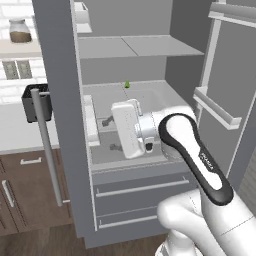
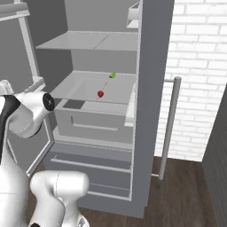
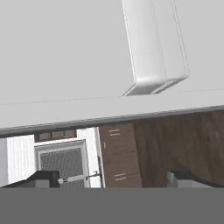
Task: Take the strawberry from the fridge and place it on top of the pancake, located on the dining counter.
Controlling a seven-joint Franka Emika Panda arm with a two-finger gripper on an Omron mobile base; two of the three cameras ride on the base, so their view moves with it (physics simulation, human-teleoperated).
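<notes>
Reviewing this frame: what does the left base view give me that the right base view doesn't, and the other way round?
Left base view: the gripper, jaws apart with nothing between them, at the open fridge, plus a jar on a wall shelf. Right base view: the strawberry lying on a fridge shelf, and a white brick wall. Both: the open fridge and the small green item farther back on that shelf.

One strawberry [image 2: 100, 94], one green item [image 2: 112, 75]

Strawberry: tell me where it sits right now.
In the right base view the strawberry lies on the fridge's middle shelf, in front of and below the small green item.
</notes>
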